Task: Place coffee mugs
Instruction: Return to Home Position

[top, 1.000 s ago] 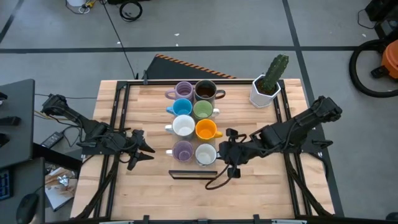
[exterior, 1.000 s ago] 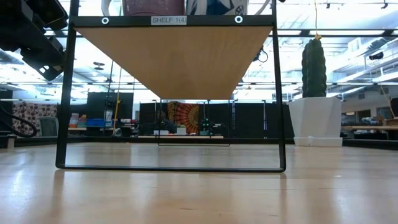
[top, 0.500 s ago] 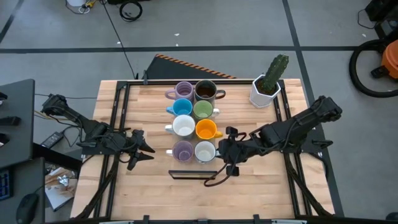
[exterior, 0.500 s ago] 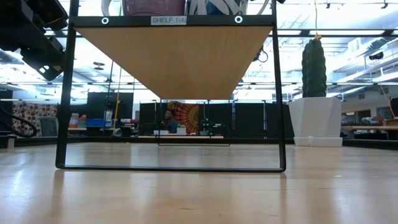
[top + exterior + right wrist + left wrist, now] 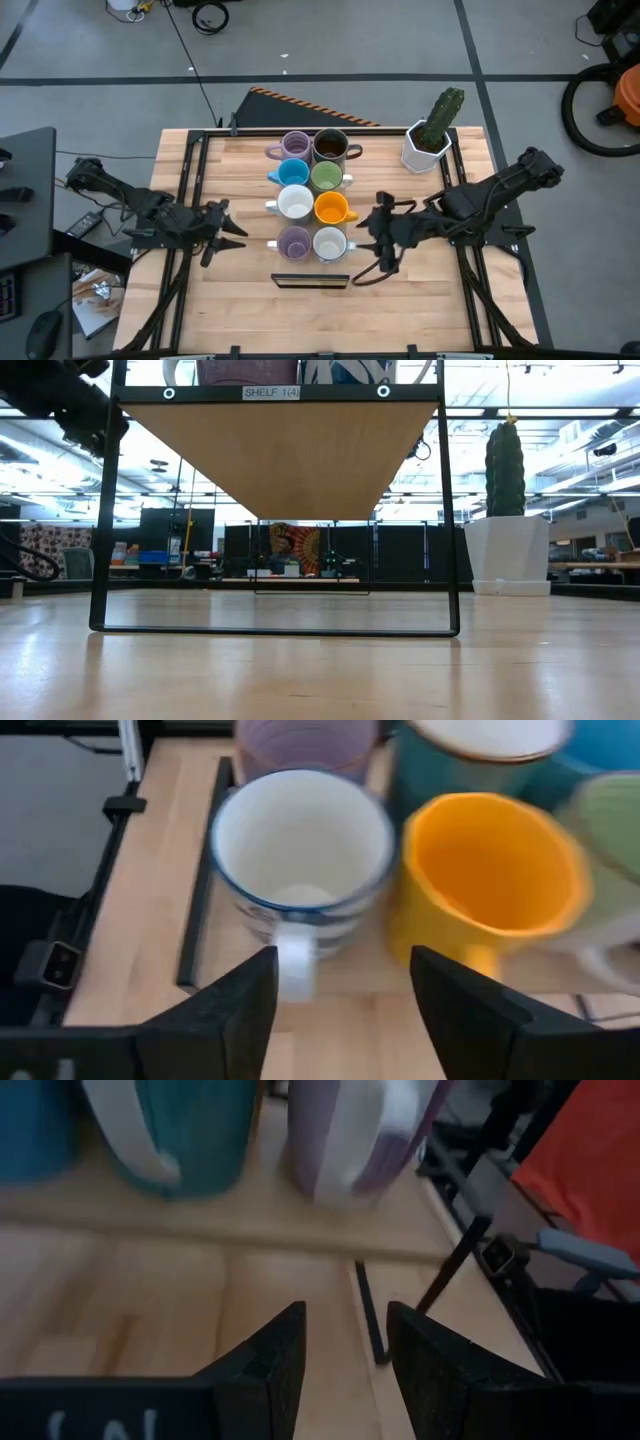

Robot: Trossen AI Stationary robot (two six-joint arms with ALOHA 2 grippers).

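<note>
On one shelf (image 5: 280,450), eight coffee mugs (image 5: 326,208)

Left hand (image 5: 226,232) open, right hand (image 5: 372,236) open

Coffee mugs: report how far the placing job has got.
Done: all eight mugs stand in two rows on the shelf. In hand: nothing; the left hand and right hand hang open and empty on either side of it. Left: apparently only the return to a rest pose.

Bright, even overhead light; faint soft shadows on table (image 5: 250,290).
</note>
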